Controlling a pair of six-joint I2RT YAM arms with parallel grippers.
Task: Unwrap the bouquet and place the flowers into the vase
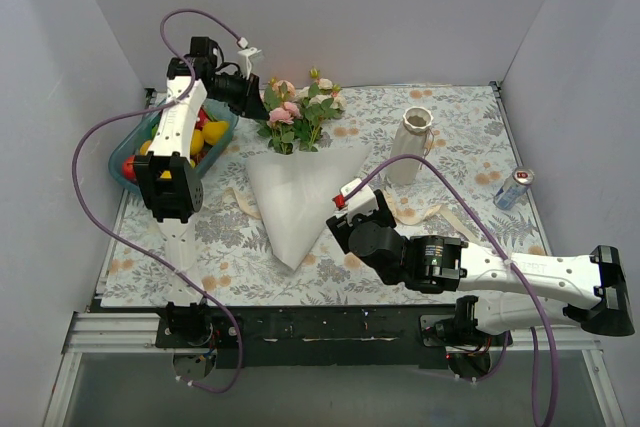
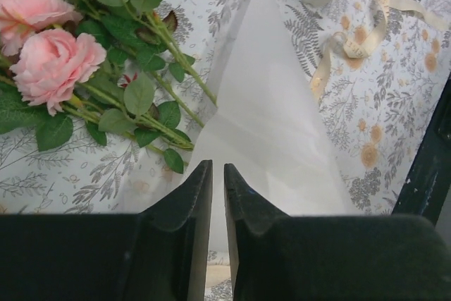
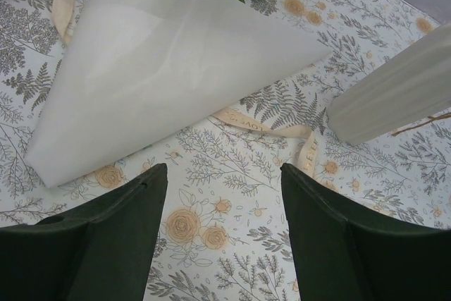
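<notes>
The bouquet (image 1: 300, 197) lies mid-bench (image 1: 470, 117), flowers (image 1: 295, 112) toward 12 o'clock. The vase (image 1: 410, 147) stands at its 2 o'clock. The left gripper (image 2: 218, 174) jaws are narrowed to a slit in the air beside the pink flowers. The right gripper (image 3: 222, 170) jaws gape wide at 4 o'clock.

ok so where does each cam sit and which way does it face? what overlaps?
Top external: above and behind the bases, looking down over the table; the left arm and right arm show whole.
Left wrist: on the left wrist, looking past the left fingers, nearly closed, at the paper cone and flowers.
Right wrist: on the right wrist, looking down between the right fingers, wide apart, at ribbon and vase.
Shared: all three show the paper cone and flowers.
</notes>
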